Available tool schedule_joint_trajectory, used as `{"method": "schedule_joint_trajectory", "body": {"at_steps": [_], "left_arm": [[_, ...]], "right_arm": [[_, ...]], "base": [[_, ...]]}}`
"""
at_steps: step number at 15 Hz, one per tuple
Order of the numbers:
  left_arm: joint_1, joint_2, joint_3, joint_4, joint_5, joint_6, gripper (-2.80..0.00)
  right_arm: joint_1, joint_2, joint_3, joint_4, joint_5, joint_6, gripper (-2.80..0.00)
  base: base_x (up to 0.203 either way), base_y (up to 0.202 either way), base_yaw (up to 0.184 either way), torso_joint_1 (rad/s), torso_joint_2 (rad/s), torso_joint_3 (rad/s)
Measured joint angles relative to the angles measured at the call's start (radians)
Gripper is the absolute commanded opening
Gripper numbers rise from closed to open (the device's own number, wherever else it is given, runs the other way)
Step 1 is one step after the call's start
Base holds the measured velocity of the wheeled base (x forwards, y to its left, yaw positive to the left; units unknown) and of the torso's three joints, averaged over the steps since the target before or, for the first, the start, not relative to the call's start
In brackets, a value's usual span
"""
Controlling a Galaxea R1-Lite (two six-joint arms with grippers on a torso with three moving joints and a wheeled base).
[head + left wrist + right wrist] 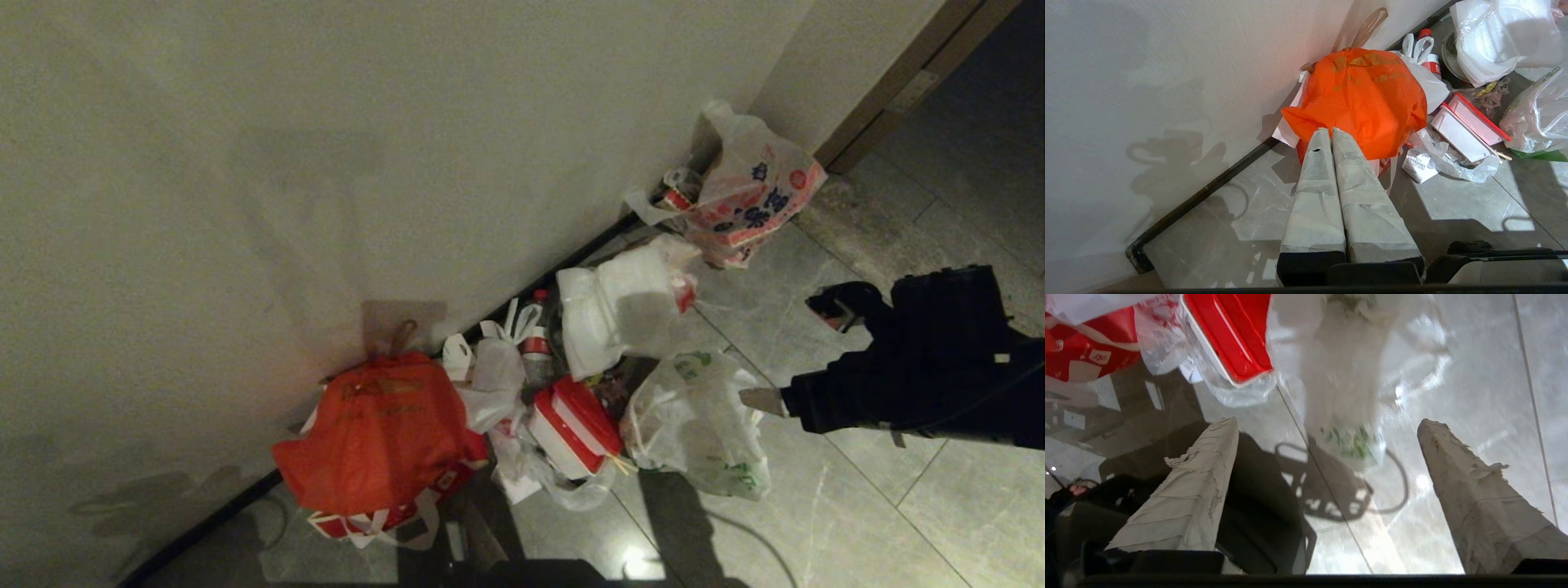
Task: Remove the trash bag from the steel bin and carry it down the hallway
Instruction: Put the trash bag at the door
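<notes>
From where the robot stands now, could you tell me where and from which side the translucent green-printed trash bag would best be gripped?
Probably the loose, crumpled upper folds of the trash bag, approached from the open floor side where the right gripper hangs open. The bag lies slumped on the tiles; its other side crowds the red-lidded box, so that side offers less room.

You are looking at thin, crinkled, translucent plastic on the trash bag (702, 425), lying on glossy marbled floor tiles (857, 523) beside a matt wall (245, 163).
</notes>
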Motion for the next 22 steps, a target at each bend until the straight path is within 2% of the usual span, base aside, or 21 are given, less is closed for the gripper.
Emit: {"method": "schedule_joint_trajectory", "body": {"at_steps": [8, 19, 20, 22], "left_arm": [[0.0, 0.0, 0.0, 0.0, 0.0, 0.0, -2.8], [0.0, 0.0, 0.0, 0.0, 0.0, 0.0, -2.8], [0.0, 0.0, 0.0, 0.0, 0.0, 0.0, -2.8], [0.0, 0.0, 0.0, 0.0, 0.0, 0.0, -2.8]], "right_arm": [[-0.007, -0.155, -0.029, 0.178, -0.003, 0.001, 0.0], [-0.009, -0.204, -0.01, 0.171, -0.003, 0.017, 0.0], [-0.013, -0.204, -0.01, 0.17, -0.003, 0.024, -2.8], [-0.018, -0.204, -0.013, 0.182, -0.008, 0.018, -2.8]], "base": [[0.0, 0.0, 0.0, 0.0, 0.0, 0.0], [0.0, 0.0, 0.0, 0.0, 0.0, 0.0], [0.0, 0.0, 0.0, 0.0, 0.0, 0.0], [0.0, 0.0, 0.0, 0.0, 0.0, 0.0]]}}
